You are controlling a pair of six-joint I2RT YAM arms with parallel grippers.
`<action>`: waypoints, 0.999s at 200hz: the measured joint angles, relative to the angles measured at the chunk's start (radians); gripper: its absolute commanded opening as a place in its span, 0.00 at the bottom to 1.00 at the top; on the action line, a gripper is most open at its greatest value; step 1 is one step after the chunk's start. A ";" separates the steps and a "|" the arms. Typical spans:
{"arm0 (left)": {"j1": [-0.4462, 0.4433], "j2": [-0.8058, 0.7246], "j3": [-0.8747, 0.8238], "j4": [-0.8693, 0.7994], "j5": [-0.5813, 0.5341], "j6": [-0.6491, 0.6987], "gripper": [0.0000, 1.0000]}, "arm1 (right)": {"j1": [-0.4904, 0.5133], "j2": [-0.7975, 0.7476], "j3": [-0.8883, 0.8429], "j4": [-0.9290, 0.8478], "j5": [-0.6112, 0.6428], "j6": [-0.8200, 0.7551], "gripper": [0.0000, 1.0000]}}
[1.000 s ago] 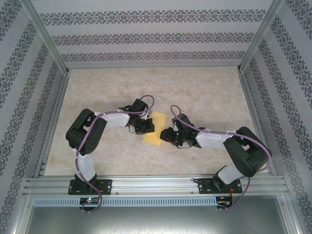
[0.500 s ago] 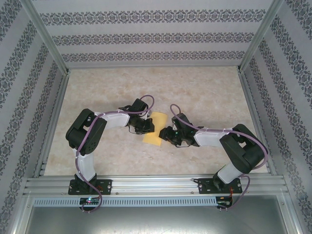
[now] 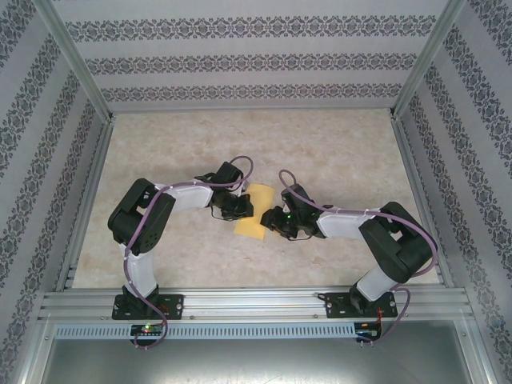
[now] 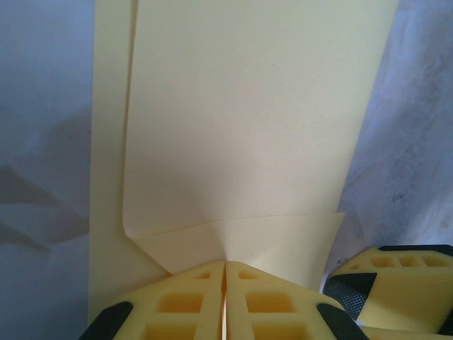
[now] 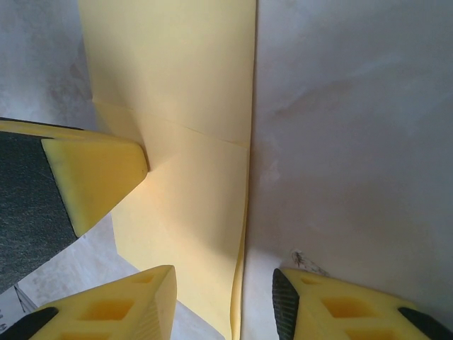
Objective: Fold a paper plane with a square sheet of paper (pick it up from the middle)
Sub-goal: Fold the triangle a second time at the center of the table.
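Note:
The square sheet of paper [image 3: 254, 214] lies folded into a narrow yellow strip on the table between my two grippers. In the left wrist view the sheet of paper [image 4: 241, 120] shows a folded upper layer over a lower one. My left gripper [image 3: 240, 210] is shut, its closed tips [image 4: 225, 273] resting on the paper's middle. My right gripper [image 3: 273, 223] stands open and low. The paper's long folded edge [image 5: 239, 283] runs between its two fingers, which straddle it [image 5: 223, 304]. The left gripper's finger [image 5: 92, 177] shows at the left of the right wrist view.
Marbled tabletop [image 3: 320, 152] spreads around the paper. Patterned walls and a metal frame [image 3: 80, 208] enclose the table. One finger of the right gripper [image 4: 389, 283] shows at the lower right of the left wrist view, close beside the left fingers.
The right arm has shifted slightly left, bringing its gripper closer over the paper's right edge. The left arm and the paper have stayed put.

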 measured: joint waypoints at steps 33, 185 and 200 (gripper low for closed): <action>0.000 0.000 0.000 0.000 0.000 0.000 0.11 | 0.000 0.004 0.003 -0.004 0.000 0.000 0.43; 0.000 0.000 0.000 0.000 -0.002 0.000 0.11 | 0.000 0.018 0.021 -0.030 -0.003 0.004 0.42; 0.000 0.000 0.000 0.000 -0.002 0.000 0.11 | 0.000 0.018 0.021 -0.030 -0.003 0.004 0.42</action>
